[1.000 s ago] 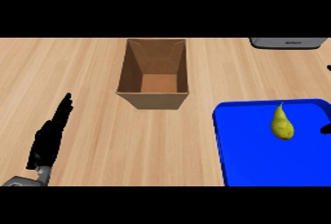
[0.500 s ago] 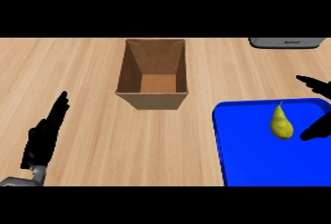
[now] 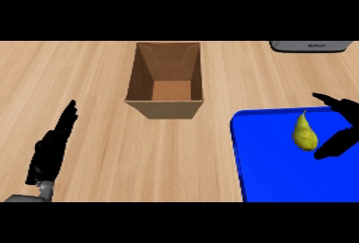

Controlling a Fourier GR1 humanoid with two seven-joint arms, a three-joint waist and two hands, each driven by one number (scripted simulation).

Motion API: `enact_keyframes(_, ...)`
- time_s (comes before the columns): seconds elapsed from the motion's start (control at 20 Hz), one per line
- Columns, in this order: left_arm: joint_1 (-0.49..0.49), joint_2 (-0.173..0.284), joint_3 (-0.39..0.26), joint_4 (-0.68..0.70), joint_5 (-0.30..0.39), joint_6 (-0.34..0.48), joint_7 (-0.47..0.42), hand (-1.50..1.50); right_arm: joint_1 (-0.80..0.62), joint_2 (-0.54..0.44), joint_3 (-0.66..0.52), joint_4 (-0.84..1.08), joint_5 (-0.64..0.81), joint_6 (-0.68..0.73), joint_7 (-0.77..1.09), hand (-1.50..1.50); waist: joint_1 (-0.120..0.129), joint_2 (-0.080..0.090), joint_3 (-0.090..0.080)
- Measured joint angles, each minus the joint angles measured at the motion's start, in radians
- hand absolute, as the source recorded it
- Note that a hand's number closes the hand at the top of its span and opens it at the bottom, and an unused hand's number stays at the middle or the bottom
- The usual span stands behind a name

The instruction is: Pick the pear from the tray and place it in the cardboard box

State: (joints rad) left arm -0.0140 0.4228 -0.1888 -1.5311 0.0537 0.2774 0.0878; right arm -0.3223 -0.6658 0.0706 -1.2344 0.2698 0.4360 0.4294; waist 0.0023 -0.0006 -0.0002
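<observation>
I see the pear (image 3: 304, 135) lying on the blue tray (image 3: 273, 166), near its top edge, stem pointing up-view. The tray sits at lower right of the wood counter (image 3: 98, 90).

My right hand (image 3: 341, 128) comes in from the right edge, spread around the pear's right side: one digit stretched above the stem, another below by the pear's base. Fingers look uncurled, nothing gripped; the lower one is just beside the pear, can't tell if touching.

Left hand (image 3: 51, 151) rests at lower left over the counter, fingers straight and pointing up, holding nothing, well apart from everything.

Box (image 3: 166, 80) stands upright w/ flaps open at centre top, left of and above the tray, not touching it. Inside shows bare brown floor.

Grey object (image 3: 309, 46) at top right edge, partly cut off; can't tell what.
</observation>
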Motion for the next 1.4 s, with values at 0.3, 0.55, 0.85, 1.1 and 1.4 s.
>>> enact_keyframes(0.3, 0.009, -0.037, 0.042, 0.000, -0.044, -0.036, 0.003, 0.00, 0.034, 0.046, -0.039, -0.035, 0.050, 0.027, 0.018, -1.50, -0.001, 0.000, 0.000)
enact_keyframes(0.55, -0.005, -0.070, 0.079, 0.016, -0.072, -0.067, -0.001, 0.00, 0.003, 0.080, -0.067, 0.041, 0.119, 0.023, -0.036, -1.50, 0.001, 0.001, 0.000)
enact_keyframes(0.85, -0.008, -0.114, 0.108, 0.041, -0.115, -0.093, -0.018, 0.00, 0.002, 0.113, -0.105, 0.052, 0.167, 0.033, -0.051, -1.50, 0.000, 0.001, 0.000)
enact_keyframes(1.1, 0.019, -0.116, 0.147, 0.006, -0.124, -0.136, -0.013, 0.00, -0.005, 0.152, -0.122, 0.086, 0.208, 0.016, -0.080, -1.50, 0.001, 0.000, 0.000)
enact_keyframes(1.4, 0.024, -0.151, 0.160, -0.020, -0.162, -0.150, 0.006, 0.00, -0.016, 0.183, -0.133, 0.126, 0.259, 0.003, -0.108, -1.50, 0.002, 0.000, -0.001)
